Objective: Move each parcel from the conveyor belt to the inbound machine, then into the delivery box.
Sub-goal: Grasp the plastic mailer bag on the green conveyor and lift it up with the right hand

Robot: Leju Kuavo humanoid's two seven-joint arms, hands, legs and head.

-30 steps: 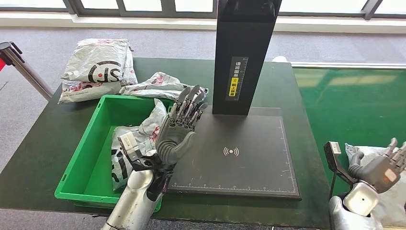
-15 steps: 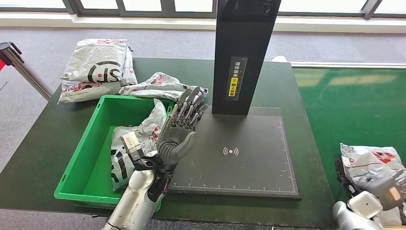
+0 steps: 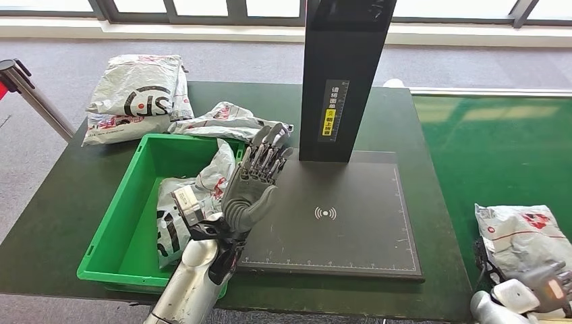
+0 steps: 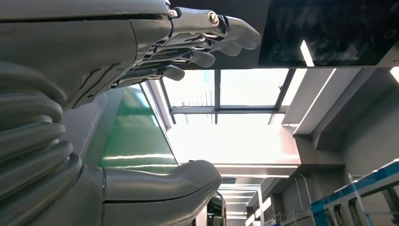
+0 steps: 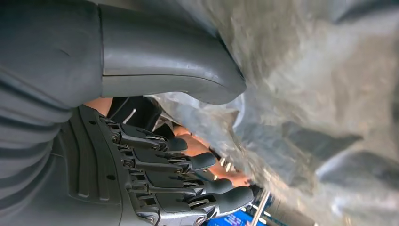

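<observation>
The right hand [image 3: 539, 287] sits at the near edge of the grey parcel [image 3: 521, 236] on the green conveyor belt [image 3: 499, 148], thumb against the film; whether it grips, I cannot tell; slack film could slip free on lifting. The left hand [image 3: 256, 182] hovers open beside the green box [image 3: 128, 202].

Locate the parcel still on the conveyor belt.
Head view: the parcel lies on the green conveyor belt at lower right, just beyond the right hand.
</observation>
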